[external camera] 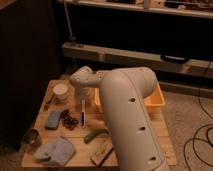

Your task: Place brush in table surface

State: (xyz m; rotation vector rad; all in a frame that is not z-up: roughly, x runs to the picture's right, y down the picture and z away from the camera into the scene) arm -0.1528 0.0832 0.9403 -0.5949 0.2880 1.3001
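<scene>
The brush (pixel 82 113) stands nearly upright in the camera view, white neck on top and thin dark handle pointing down toward the table surface (pixel 127 127). Its upper end sits right under my gripper (pixel 82 98), which is at the end of the white arm over the middle of the table. The wrist housing hides the gripper's tips and the brush head. I cannot tell whether the brush's lower end touches the wood.
An orange-yellow tub (pixel 156 99) is at the back right. A white cup (pixel 61 91), blue sponge (pixel 53 119), dark cluster (pixel 70 121), green vegetable (pixel 95 135), wooden block brush (pixel 102 150), grey-blue cloth (pixel 55 150) and metal tin (pixel 32 137) lie around. My arm covers the table's right middle.
</scene>
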